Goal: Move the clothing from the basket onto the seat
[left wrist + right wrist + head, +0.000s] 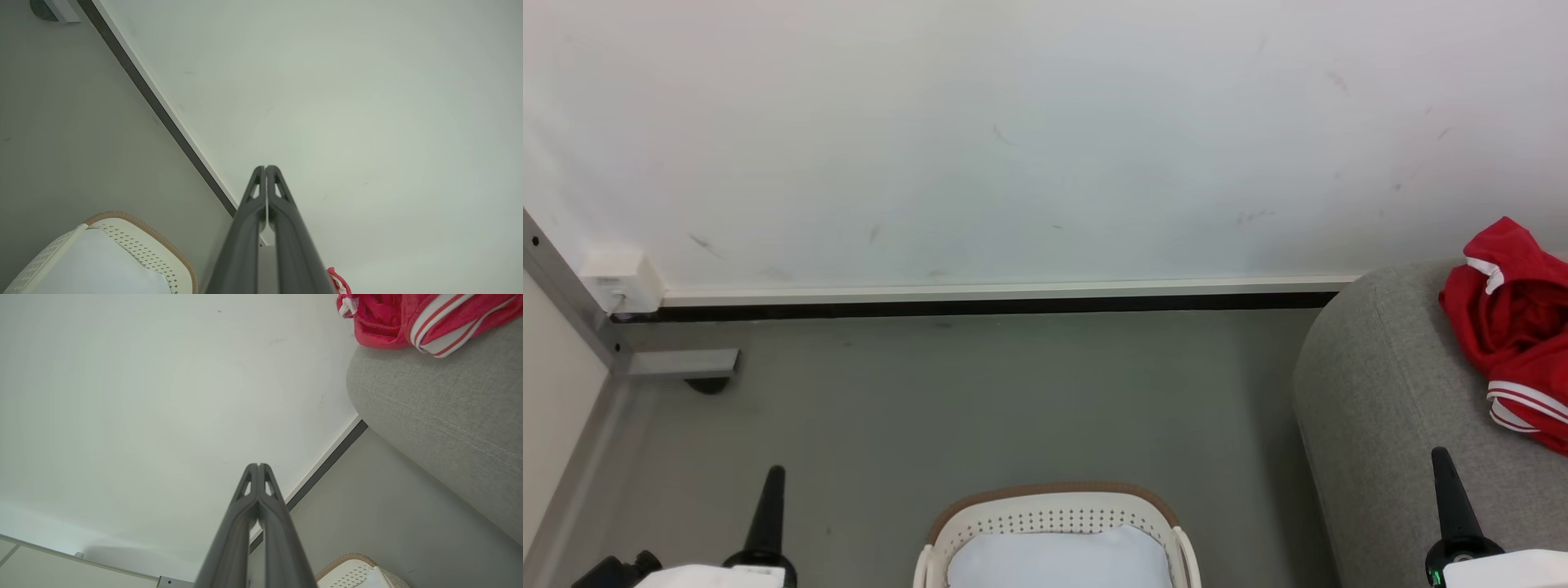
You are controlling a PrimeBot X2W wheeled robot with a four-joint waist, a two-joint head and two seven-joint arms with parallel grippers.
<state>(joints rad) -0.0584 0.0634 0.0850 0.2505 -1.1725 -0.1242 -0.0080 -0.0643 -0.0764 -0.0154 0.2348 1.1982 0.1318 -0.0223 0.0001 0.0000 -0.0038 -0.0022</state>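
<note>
In the head view, one basket (1052, 493) is seen at the bottom middle, cut by the lower edge, with one pale pad (1058, 559) lying in it. One seat (1380, 392) is placed at the right. Its rounded corner is well apart from the basket, and bare floor (972, 400) lies between them. The clothing (1511, 327), red with white trim bands, is heaped on the seat's top near the wall (1013, 139) and is cut by the right edge. Whether one garment or two make up the heap cannot be told. A wide stretch of floor is left open from the basket to the skirting (996, 305). One metal frame (572, 302) is set along the left edge. Two grippers are counted: the left gripper (774, 475) at the lower left over the floor, and the right gripper (1440, 456) at the lower right, seen against the seat. Each is shown as a single dark spike.

In the left wrist view, the left gripper (266, 168) is seen with its fingers pressed together and empty, pointed at the wall. The basket (171, 253) and pad (94, 265) are found at the lower left. A red sliver of clothing (339, 281) is seen beside the fingers at the bottom edge.

In the right wrist view, the right gripper (258, 466) is likewise pressed together tip to tip and empty. The seat (441, 416) is seen at the right, with the clothing (408, 318) draped on its upper edge. A corner of the basket (347, 561) is seen at the bottom, apart from the seat.
</note>
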